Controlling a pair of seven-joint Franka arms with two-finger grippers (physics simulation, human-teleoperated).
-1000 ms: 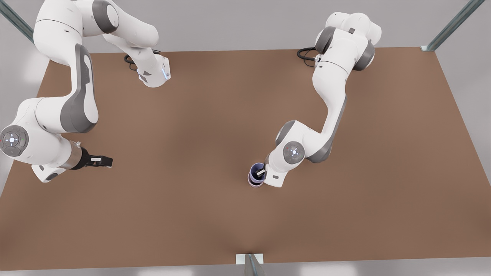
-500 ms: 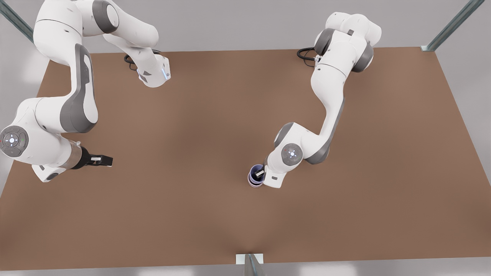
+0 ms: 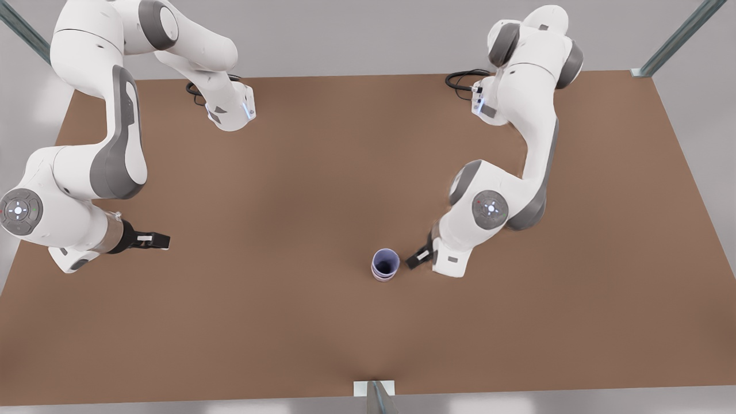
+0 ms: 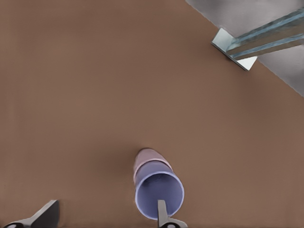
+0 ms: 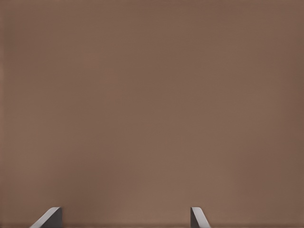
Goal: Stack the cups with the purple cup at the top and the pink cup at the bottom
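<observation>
Purple cup (image 3: 385, 261) sits nested in pink cup (image 3: 383, 276), mid-table. Left gripper (image 3: 419, 256) is just beside the stack, jaws apart, empty. We judge best practice: lift clear without brushing the rim. Right gripper (image 3: 150, 238) waits far from the stack, jaws apart.

Your left gripper (image 3: 415, 257) sits right of centre in front view, high over surface, fingers spread wide apart in its wrist view (image 4: 102, 218), gripping nothing. Its arm folds back from elbow toward base at upper right of frame. Your right gripper (image 3: 156, 241) waits at left edge of front view, wrist level, pointing toward frame centre; fingertips (image 5: 47, 217) stand well apart in wrist view, likely fully spread. Its arm loops up to base, upper left.
</observation>
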